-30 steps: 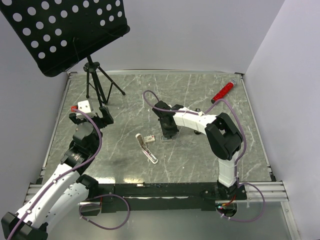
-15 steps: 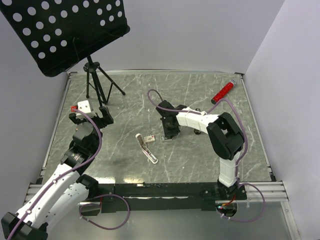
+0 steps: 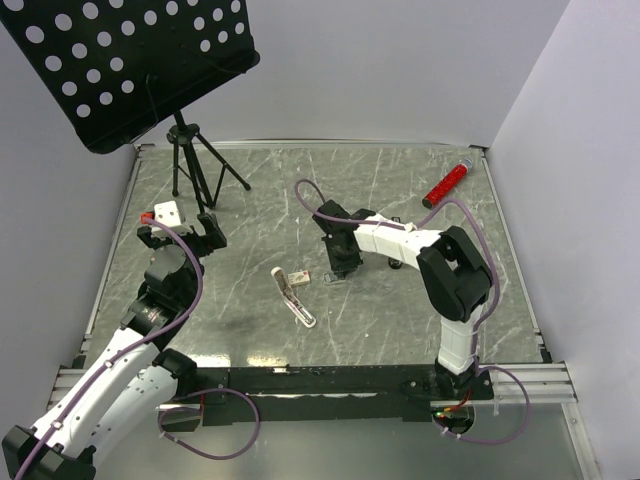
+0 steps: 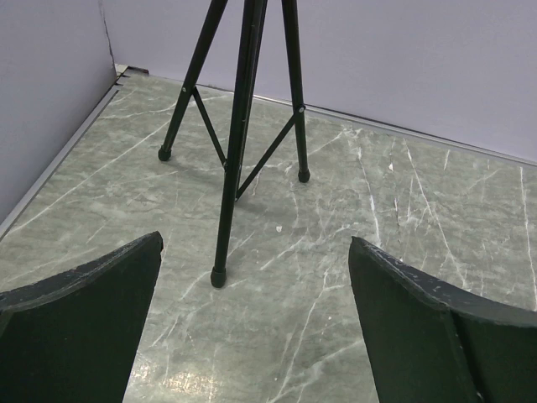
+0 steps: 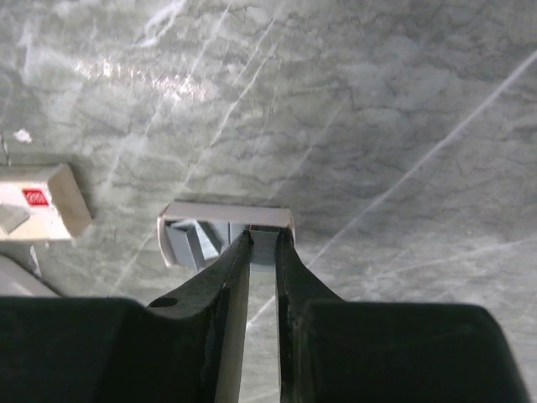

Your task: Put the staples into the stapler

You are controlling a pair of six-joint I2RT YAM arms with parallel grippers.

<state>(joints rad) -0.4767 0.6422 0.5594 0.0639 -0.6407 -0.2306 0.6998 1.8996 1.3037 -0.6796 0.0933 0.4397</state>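
Right gripper [image 5: 263,239] stands tip-down in the small tray [image 5: 180,217] on the desk [image 3: 400,190], jaws narrowed to a slit pinching the grey staples [image 5: 197,242], presumably to lift them for loading; left gripper [image 4: 253,243] hangs wide open, empty, well apart.

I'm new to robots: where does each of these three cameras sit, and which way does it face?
Top view: fixed above and behind, looking down on the table; left arm and right arm show.
Left wrist: on the left arm, facing the tripod and far wall; its wide-open fingers show.
Right wrist: pointing down at the grey tray; its narrow-set fingers show.
Shared: top view also shows tripod and tray.
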